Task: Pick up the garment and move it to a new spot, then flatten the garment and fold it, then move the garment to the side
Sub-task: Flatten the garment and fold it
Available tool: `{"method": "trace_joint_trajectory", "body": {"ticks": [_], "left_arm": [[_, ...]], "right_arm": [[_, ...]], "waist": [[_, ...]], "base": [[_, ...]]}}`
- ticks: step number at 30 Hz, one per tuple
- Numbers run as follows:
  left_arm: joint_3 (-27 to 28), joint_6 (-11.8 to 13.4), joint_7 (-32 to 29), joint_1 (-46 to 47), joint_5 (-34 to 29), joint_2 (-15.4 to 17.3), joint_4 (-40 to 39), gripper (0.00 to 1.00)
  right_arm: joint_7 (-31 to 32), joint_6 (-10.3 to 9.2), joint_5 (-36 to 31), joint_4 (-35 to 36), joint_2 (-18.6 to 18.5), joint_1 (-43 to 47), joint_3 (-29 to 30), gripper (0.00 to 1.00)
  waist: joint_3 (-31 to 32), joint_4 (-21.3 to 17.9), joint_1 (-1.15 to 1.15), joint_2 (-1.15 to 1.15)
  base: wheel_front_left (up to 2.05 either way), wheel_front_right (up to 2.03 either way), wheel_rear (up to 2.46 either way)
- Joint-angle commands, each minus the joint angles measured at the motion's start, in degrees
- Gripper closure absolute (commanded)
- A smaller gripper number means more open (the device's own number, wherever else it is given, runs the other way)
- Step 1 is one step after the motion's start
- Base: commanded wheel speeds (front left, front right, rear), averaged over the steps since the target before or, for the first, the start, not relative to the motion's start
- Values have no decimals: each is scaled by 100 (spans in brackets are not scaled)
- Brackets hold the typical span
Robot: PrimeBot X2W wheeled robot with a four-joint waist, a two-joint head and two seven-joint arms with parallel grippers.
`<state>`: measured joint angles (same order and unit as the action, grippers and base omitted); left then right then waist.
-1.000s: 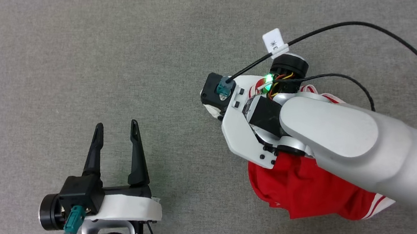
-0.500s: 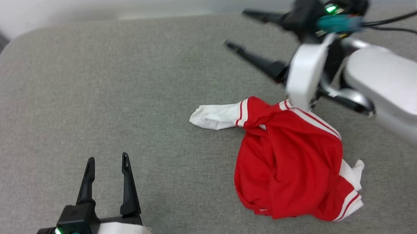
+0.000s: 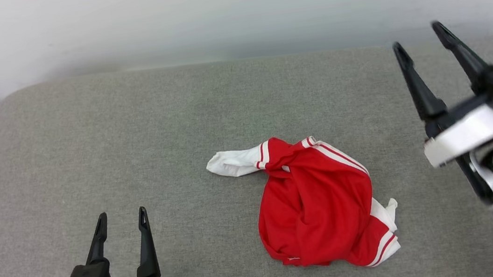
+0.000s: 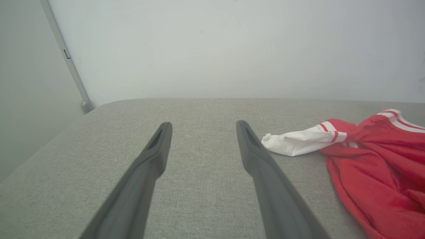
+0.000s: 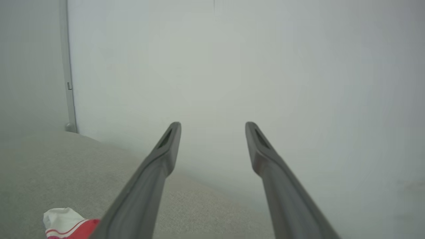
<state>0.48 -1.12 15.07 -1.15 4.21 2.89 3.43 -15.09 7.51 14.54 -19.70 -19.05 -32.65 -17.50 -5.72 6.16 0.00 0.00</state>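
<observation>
Your garment [image 3: 316, 205] is a red tee with white sleeves, plus red-and-white striped trim where the sleeves join. It's bunched into a crumpled heap, not spread out at all. It sits on the grey padded surface [image 3: 133, 138], a bit right of the middle, nothing touching it.

There's a tiny pale mark near the lower edge of the red fabric, way too small to read.

In the head view the heap's long axis runs diagonally. One white sleeve sticks out at the upper left, pointing to the robot's left. The other white bit peeks out at the lower right, nearer the robot.

Your left gripper [image 3: 122, 212] sits low on the left, fingers spread apart and holding nothing, well clear of the shirt. The right gripper [image 3: 417, 36] is off to the shirt's right, raised, fingers also spread and empty, aimed at the pale wall [image 3: 230, 8].
</observation>
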Motion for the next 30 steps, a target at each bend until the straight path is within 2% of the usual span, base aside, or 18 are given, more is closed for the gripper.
{"method": "trace_joint_trajectory", "body": {"ticks": [1, 5, 9, 14, 18, 22, 27, 30], "left_arm": [[40, -39, 15, -68, -41, -4, 19, 0], [121, -136, 15, 50, -70, 53, 44, 0], [213, -242, 15, 384, -105, 260, 172, 0], [327, -363, -54, 1035, -33, 638, 610, 0], [114, -544, -693, 1857, 72, 1082, 881, 0], [-408, -620, -1553, 2734, 296, 1571, 945, 0], [-1866, -626, -2638, 3825, 1236, 2199, 1105, 0], [-2964, -627, -3420, 4482, 1929, 2607, 1127, 0]], "right_arm": [[-8, -4, -338, 417, 275, 605, 582, 0], [-9, -4, -746, 1076, 756, 1614, 1409, 0], [-9, -4, -917, 1527, 1098, 2392, 1843, 0], [-10, -4, -980, 1975, 1327, 2868, 2029, 0], [-9, -4, -1080, 2227, 1443, 3195, 2015, 0], [-10, -3, -1132, 2345, 1523, 3300, 2000, 0], [-10, -4, -1161, 2459, 1562, 3146, 1948, 0], [-10, -3, -1223, 2477, 1574, 3038, 1871, 0]], "waist": [[93, -54, 0, 0], [173, -106, 0, 0], [197, -142, 0, 0], [154, -228, 0, 0], [66, -308, 0, 0], [-86, -401, 0, 0], [-333, -542, 0, 0], [-505, -621, 0, 0]], "base": [[0, 0, 0], [0, 0, 0], [0, 0, 0], [0, 0, 0], [0, 0, 0], [0, 0, 0], [0, 0, 0], [0, 0, 0]]}}
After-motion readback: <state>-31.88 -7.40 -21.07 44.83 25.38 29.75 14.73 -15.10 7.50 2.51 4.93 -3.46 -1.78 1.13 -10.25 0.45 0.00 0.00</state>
